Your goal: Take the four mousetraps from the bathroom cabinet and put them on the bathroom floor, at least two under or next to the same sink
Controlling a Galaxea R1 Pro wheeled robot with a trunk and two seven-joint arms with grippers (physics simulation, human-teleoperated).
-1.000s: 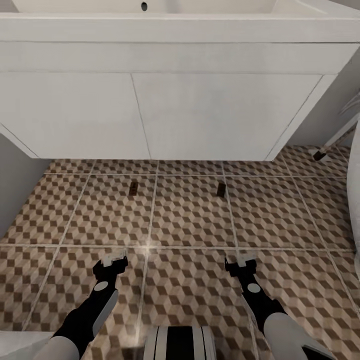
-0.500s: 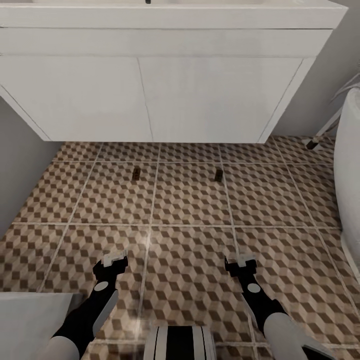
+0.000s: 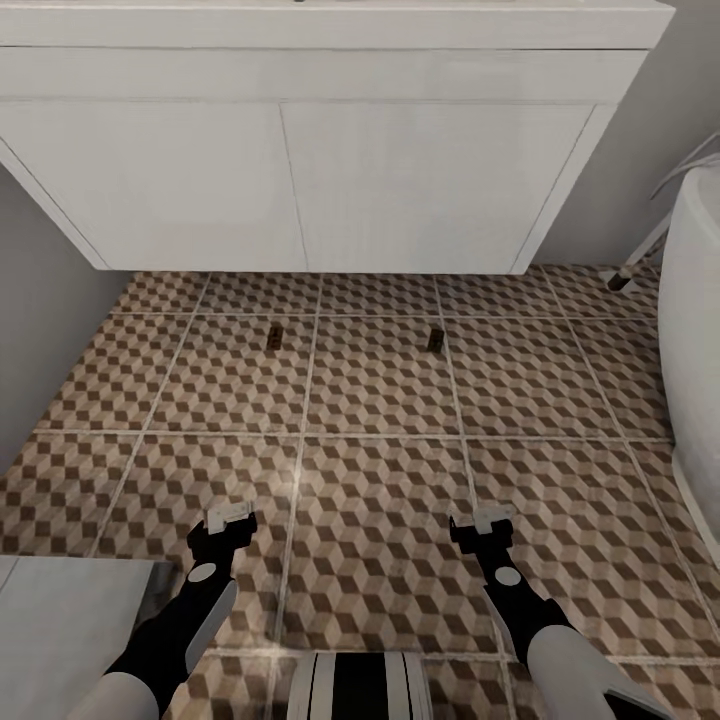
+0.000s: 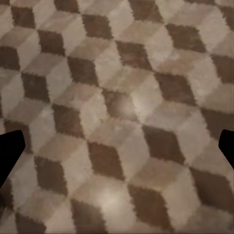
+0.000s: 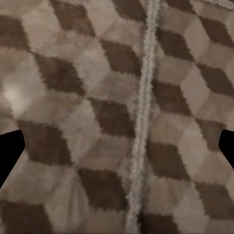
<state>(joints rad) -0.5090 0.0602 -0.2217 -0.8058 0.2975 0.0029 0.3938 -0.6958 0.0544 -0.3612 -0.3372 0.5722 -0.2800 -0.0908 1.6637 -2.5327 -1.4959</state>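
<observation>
Two mousetraps lie on the bathroom floor just in front of the white sink unit: one mousetrap to the left, the other mousetrap to the right. At this distance each looks small, dark and brownish. My left gripper and right gripper hang low over the tiles, well short of the traps, both open and empty. In the wrist views the left gripper and right gripper show dark fingertips far apart over patterned tile. The orange-brown cabinet is out of view.
The white sink unit with two flat doors spans the back. A grey wall closes the left side. A white tub curves in at the right, with a dark-tipped leg behind it. A pale flat surface sits at bottom left.
The whole view has shifted: the sink unit and both traps now sit farther off and the tub shows more, so the camera has backed away. Both arms hold the same pose.
</observation>
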